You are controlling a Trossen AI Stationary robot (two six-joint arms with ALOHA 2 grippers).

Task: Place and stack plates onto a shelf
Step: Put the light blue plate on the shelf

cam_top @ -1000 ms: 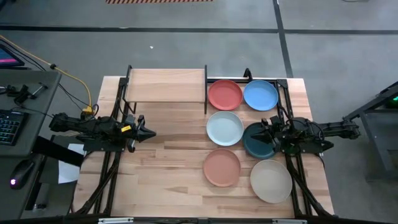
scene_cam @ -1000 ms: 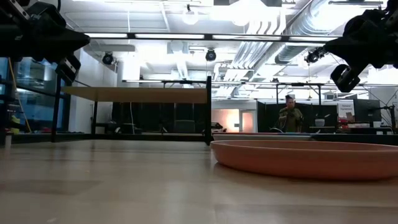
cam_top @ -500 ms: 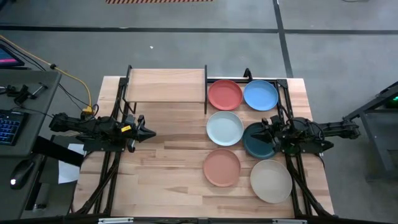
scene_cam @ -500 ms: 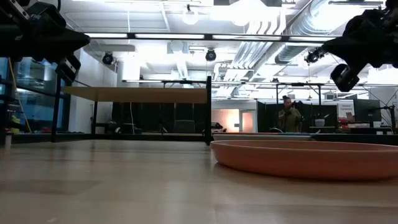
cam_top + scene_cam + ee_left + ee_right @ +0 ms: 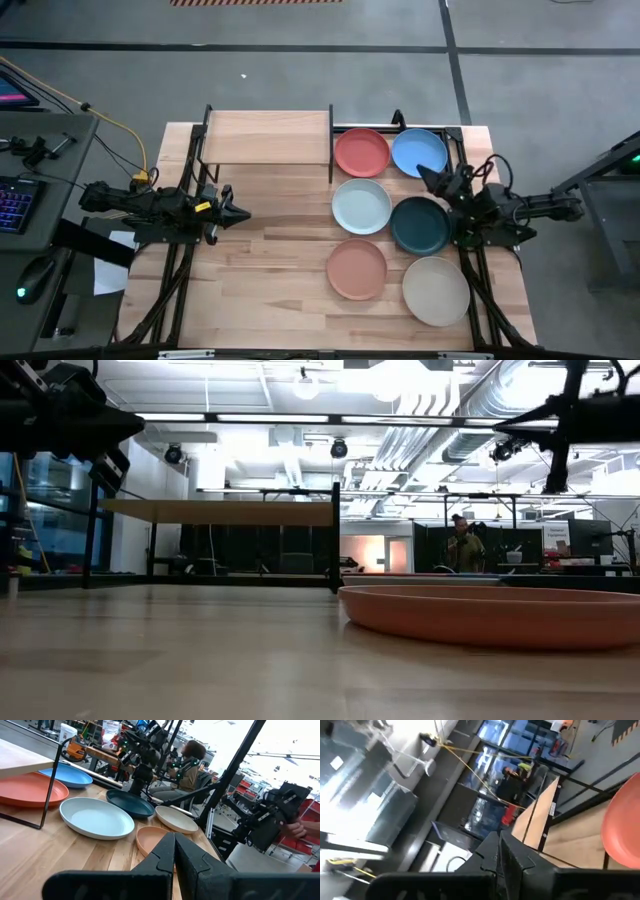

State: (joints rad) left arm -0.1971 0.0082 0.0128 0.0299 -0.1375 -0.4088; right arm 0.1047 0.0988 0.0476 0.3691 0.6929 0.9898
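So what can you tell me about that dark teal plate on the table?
The dark teal plate is round and shallow, with a low raised rim and a dull matte finish. It lies flat, right side up and empty, on the wooden table. The pale mint plate sits close beside it, the blue plate and cream plate on its other sides. The right gripper hangs by its rim, toward the blue plate; it does not touch the plate.
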